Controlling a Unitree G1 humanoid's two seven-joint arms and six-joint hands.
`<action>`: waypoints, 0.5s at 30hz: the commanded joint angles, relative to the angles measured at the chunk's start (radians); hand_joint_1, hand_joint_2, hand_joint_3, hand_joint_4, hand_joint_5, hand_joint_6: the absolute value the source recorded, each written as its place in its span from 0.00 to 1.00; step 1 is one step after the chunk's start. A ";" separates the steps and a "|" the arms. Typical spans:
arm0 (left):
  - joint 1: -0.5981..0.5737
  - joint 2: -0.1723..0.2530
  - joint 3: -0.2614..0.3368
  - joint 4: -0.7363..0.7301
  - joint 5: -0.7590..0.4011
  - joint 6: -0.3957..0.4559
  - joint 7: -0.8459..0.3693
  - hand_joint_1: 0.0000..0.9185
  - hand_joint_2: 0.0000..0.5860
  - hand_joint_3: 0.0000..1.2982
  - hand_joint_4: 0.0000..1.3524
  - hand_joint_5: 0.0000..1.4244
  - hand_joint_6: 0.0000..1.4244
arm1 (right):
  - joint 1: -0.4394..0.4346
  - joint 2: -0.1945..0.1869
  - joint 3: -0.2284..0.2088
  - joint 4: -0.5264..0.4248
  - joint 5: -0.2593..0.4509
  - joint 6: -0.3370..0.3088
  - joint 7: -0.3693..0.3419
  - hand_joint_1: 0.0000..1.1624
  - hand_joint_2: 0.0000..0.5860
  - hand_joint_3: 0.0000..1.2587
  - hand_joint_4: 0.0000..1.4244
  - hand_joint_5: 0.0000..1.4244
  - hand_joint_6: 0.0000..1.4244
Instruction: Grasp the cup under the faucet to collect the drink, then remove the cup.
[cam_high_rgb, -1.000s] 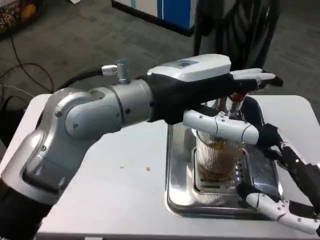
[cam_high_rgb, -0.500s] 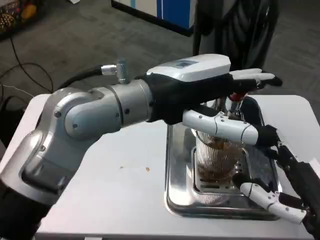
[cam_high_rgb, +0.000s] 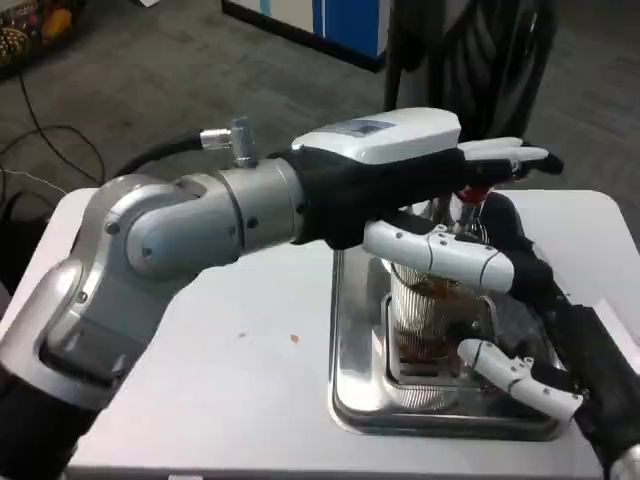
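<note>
Over the last second our right hand (cam_high_rgb: 530, 345) has closed in on the cup (cam_high_rgb: 432, 320), fingers spread, one just touching its base; no grip yet. Our left hand (cam_high_rgb: 440, 190) stays outstretched over the faucet (cam_high_rgb: 470, 203), fingers together, the cup below it filling.

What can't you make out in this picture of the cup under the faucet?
Head view:
- Faucet: mostly hidden behind the left hand; whether drink is flowing cannot be told.
- Cup: rim covered by a left-hand finger, so the fill level is unclear.
- Right hand: partly cut off by the right edge; whether it grips the cup cannot be told.
- Metal drip tray: right side hidden by the right hand.
</note>
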 joint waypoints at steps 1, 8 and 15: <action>0.050 0.026 -0.034 0.013 0.026 0.018 -0.058 0.00 0.16 0.07 0.01 0.06 0.12 | -0.021 0.012 0.012 0.018 0.012 0.014 -0.006 0.53 0.39 0.00 0.00 0.05 0.00; 0.050 0.041 -0.036 0.007 0.027 0.015 -0.068 0.00 0.19 0.07 0.00 0.06 0.12 | -0.045 0.017 0.028 0.032 0.021 0.020 -0.005 0.53 0.39 0.00 0.00 0.05 0.00; 0.052 0.060 -0.038 0.005 0.030 0.011 -0.072 0.00 0.18 0.07 0.00 0.06 0.12 | -0.071 0.028 0.042 0.046 0.016 0.033 -0.006 0.52 0.39 0.00 0.00 0.05 0.00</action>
